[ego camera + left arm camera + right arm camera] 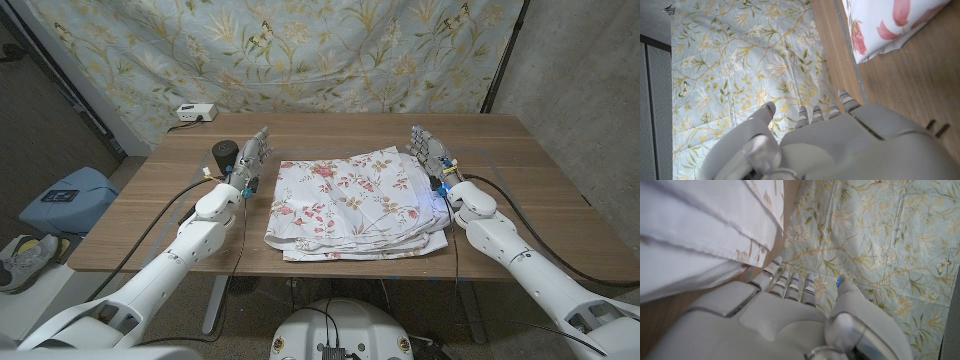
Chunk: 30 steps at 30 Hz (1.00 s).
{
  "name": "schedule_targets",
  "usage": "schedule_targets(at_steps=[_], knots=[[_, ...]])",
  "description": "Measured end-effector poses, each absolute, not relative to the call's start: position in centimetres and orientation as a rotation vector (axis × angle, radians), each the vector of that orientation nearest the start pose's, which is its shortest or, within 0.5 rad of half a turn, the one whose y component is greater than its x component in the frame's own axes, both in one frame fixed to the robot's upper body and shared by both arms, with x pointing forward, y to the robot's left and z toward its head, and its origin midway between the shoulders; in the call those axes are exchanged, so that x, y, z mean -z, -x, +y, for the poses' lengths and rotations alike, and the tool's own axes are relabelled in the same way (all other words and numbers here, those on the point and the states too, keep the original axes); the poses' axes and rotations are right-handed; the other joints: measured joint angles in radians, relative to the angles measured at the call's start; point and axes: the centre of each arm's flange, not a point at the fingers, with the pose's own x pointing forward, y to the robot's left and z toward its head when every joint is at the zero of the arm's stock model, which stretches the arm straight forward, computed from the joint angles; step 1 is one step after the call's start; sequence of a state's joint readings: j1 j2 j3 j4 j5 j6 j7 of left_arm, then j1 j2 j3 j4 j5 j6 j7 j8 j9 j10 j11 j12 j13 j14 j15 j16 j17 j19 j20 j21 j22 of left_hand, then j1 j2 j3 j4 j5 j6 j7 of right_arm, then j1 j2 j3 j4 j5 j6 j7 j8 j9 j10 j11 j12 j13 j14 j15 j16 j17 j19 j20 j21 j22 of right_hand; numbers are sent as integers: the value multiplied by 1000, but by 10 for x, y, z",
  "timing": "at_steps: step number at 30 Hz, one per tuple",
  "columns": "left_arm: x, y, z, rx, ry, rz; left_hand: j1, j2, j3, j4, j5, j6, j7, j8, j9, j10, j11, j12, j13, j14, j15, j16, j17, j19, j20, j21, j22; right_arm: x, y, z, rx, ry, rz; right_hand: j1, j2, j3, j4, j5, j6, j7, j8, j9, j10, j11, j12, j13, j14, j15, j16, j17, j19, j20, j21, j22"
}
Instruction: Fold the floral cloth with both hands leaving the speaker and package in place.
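the floral cloth (352, 205) lies already doubled on the surface, long axis running hand to hand. left hand (251, 160) and right hand (431, 155) flank it, the right one nearer, fingers spread, holding nothing.

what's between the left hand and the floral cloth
Only bare wooden table in the head view: a narrow strip separates the left hand from the floral cloth.

Makeshift lab room — wooden table (540, 190), floral backdrop sheet (300, 50) beyond the fingers, bare grey walls (580, 60).
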<state>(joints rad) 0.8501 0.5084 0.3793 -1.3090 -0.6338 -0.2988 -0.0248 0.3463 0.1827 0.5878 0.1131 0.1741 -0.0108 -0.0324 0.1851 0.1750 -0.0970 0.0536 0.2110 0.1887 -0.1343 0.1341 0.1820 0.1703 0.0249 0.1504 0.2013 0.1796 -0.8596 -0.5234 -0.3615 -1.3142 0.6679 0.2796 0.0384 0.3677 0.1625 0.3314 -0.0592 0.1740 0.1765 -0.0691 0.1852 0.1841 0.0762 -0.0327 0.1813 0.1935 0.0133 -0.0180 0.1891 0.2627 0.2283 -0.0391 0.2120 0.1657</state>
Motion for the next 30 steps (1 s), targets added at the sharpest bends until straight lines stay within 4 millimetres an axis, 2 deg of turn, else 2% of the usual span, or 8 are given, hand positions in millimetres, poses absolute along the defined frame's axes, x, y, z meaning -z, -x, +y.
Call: schedule_targets(at_steps=[4, 13, 24, 30], knots=[[34, -648, 280, 215, 23, -601, 0, 0, 3, -3, 0, 5, -5, 0, 0, 0, 0, 0, 0, 0, 0, 0, 0, 0, 0, 0, 0, 35, -649, -296, -217, -51, -573, 2, 2, 3, -3, 0, -3, 3, 0, 0, 3, 11, 0, 0, 0, 0, 0, -2, 3, 3, 0, 0], [33, -641, 277, 215, 6, -613, 5, -5, 8, -8, 0, 5, -5, 0, 0, 0, 0, 4, 0, 0, 0, 0, -3, 0, 0, 0, 0, 37, -648, -300, -226, -46, -562, 2, 2, 4, -4, 0, 2, 9, 0, 0, 0, 15, 0, 0, 0, 0, 0, -7, 3, 3, 0, 0], [26, -632, 276, 227, -38, -620, 18, -18, 15, -35, 0, 14, -7, 0, 0, 8, 0, 4, 0, 1, 0, 0, -3, 4, -4, 0, 0, 35, -646, -300, -233, -34, -563, 8, -3, 8, -8, 0, 2, 9, 0, 0, -7, 22, 0, 0, 0, 0, 0, -12, 3, 3, 0, 0], [23, -627, 279, 241, -65, -627, 24, -13, 13, -45, 4, 20, -12, 0, 0, 12, -4, 4, 0, 4, -4, 0, -3, 4, -4, 0, 0, 34, -644, -299, -234, -23, -567, 8, -3, 8, -8, 0, 2, 9, 0, 0, -7, 22, 0, 0, -4, 4, 0, -12, 3, 3, 0, 0]])
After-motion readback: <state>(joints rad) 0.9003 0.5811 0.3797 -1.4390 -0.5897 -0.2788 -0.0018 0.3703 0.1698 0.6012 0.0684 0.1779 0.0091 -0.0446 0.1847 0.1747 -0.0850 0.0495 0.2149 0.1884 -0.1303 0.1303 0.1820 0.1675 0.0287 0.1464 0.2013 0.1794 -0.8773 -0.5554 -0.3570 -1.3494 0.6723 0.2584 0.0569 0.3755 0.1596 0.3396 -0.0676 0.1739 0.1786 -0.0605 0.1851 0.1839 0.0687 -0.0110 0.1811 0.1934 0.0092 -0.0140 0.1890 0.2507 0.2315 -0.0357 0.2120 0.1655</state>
